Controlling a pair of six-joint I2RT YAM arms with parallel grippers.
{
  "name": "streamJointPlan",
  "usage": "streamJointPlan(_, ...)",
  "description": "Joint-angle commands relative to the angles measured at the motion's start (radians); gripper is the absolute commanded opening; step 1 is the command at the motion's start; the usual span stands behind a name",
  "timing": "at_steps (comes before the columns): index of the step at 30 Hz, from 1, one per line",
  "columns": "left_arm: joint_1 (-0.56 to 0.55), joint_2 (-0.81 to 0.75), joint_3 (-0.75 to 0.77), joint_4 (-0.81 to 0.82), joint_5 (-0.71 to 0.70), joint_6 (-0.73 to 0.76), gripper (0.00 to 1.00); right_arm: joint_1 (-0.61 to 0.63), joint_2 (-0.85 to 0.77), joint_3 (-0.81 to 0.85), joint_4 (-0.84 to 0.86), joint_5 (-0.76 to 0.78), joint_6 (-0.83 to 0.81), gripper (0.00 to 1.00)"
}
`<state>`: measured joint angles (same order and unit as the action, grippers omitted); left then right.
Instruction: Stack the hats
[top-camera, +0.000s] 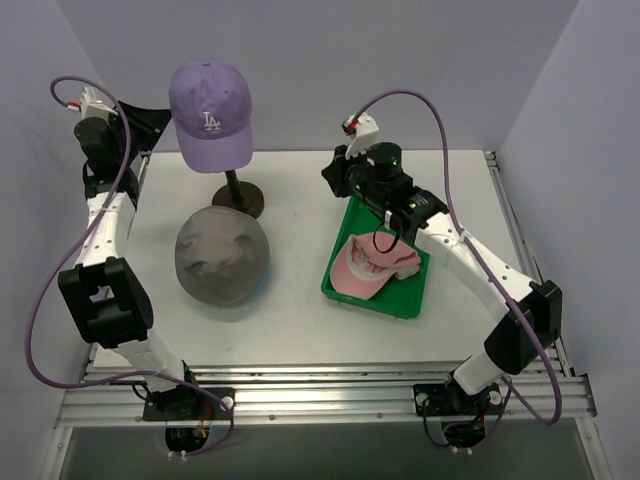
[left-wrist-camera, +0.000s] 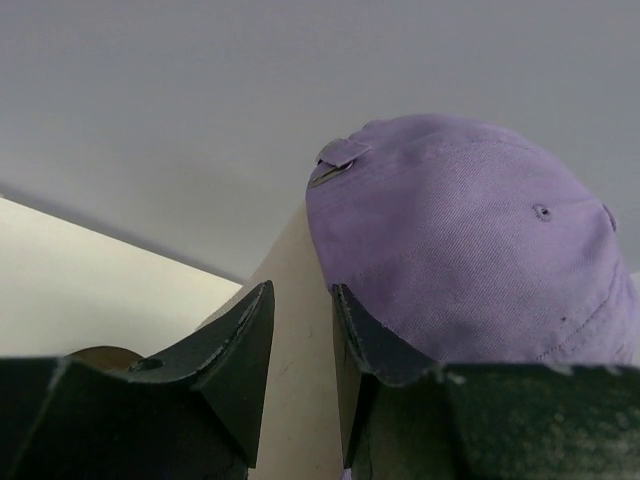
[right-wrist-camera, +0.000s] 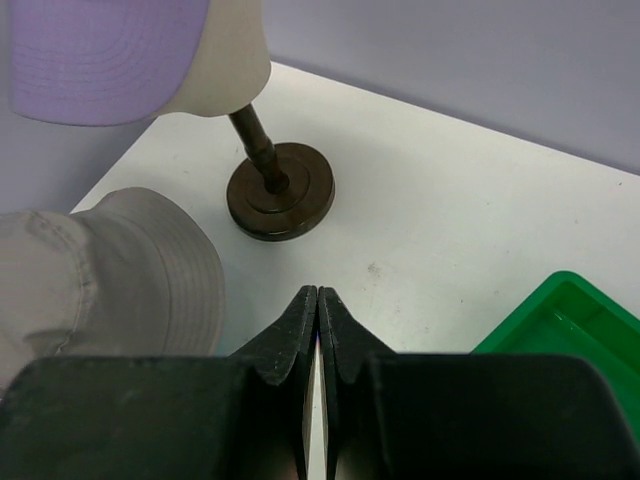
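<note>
The lilac cap (top-camera: 210, 105) with a white "LA" logo sits on the cream mannequin head; it also shows in the left wrist view (left-wrist-camera: 470, 240). The grey floppy hat (top-camera: 222, 256) lies on the table in front of the stand and shows in the right wrist view (right-wrist-camera: 100, 275). The pink cap (top-camera: 372, 266) lies in the green tray (top-camera: 345, 290). My left gripper (top-camera: 158, 116) (left-wrist-camera: 302, 295) is open and empty, close to the lilac cap's left side. My right gripper (top-camera: 335, 176) (right-wrist-camera: 318, 293) is shut and empty, above the table left of the tray.
The mannequin head (left-wrist-camera: 290, 260) stands on a dark pole with a round brown base (top-camera: 238, 200) (right-wrist-camera: 280, 190) behind the grey hat. The tray's corner shows in the right wrist view (right-wrist-camera: 565, 315). Grey walls enclose the table at back and both sides.
</note>
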<state>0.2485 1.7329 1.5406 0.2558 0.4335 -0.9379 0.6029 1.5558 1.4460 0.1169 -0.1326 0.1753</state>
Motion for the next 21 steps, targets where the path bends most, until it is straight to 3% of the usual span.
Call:
streamJointPlan(1, -0.034, 0.010, 0.070, 0.077, -0.013, 0.022, 0.38, 0.001, -0.082, -0.012, 0.073, 0.019, -0.005, 0.00)
streamJointPlan(13, -0.048, -0.001, -0.005, 0.077, -0.024, 0.053, 0.38, -0.017, -0.106, -0.044, 0.081, 0.025, 0.004, 0.00)
streamJointPlan(21, 0.058, -0.134, -0.140, -0.060, -0.114, 0.048, 0.41, -0.052, -0.138, -0.090, -0.017, 0.129, 0.082, 0.01)
